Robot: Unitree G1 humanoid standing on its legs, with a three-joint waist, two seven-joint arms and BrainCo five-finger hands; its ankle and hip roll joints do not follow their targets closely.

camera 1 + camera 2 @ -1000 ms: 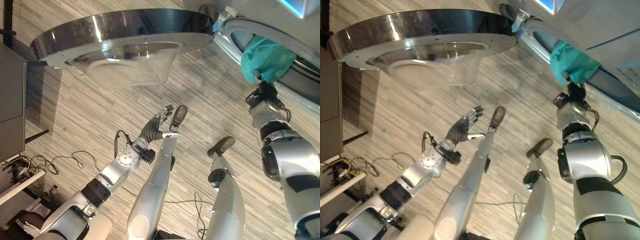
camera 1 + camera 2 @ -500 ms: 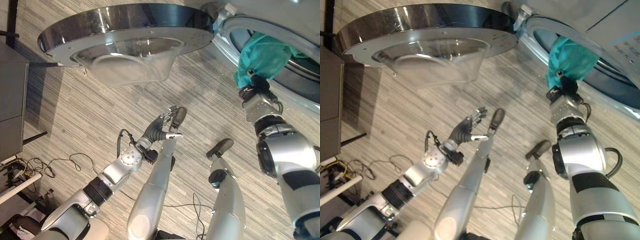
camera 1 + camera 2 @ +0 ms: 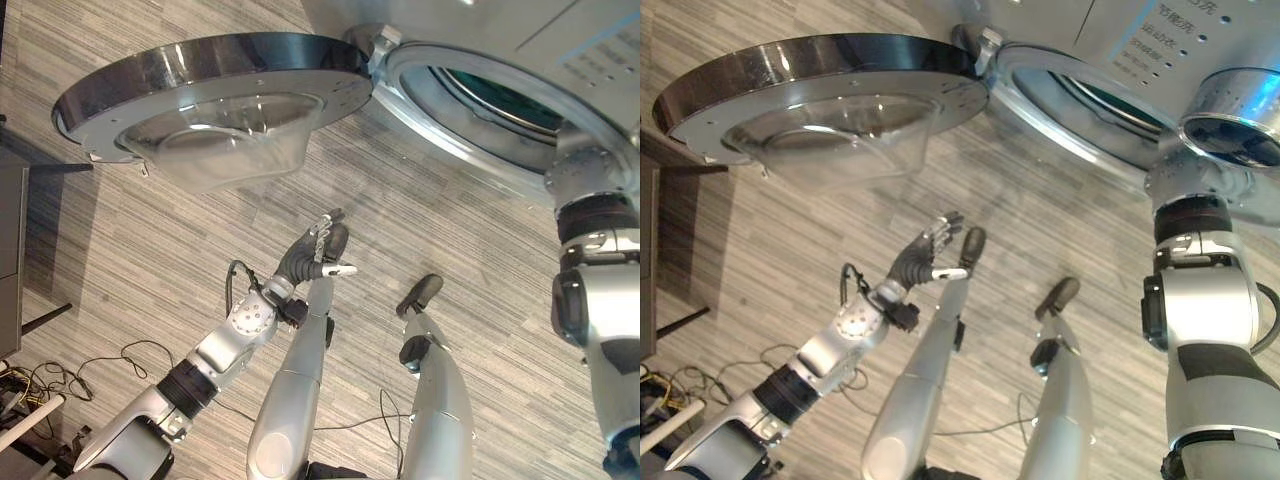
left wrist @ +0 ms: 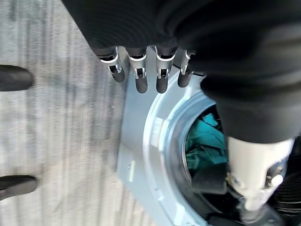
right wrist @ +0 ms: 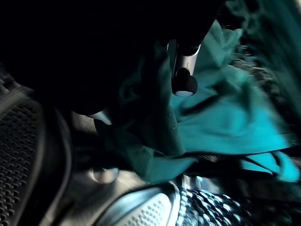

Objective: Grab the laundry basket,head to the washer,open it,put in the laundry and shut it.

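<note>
The washer's round door (image 3: 220, 90) stands wide open at the upper left, its glass bowl facing down. My right arm (image 3: 592, 225) reaches through the grey door ring (image 3: 450, 130) into the drum. Inside, my right hand (image 5: 184, 70) is shut on the teal cloth (image 5: 221, 117), which bunches at the palm and hangs over the perforated drum wall (image 5: 19, 155). The same teal cloth (image 4: 204, 141) lies deep in the opening beside my right arm. My left hand (image 3: 308, 256) hangs open over the floor below the door, holding nothing, fingers (image 4: 161, 75) relaxed.
A dark grey cabinet (image 3: 10, 250) stands at the left edge. A white bar (image 3: 25, 425) lies on the floor at the lower left. The washer's control panel (image 3: 1160, 40) is above the opening. Striped wood-look floor (image 3: 150, 260) spreads between door and cabinet.
My right arm has pushed the teal cloth from the door ring deep into the drum. The view has shifted towards the washer. My left hand has barely moved.
</note>
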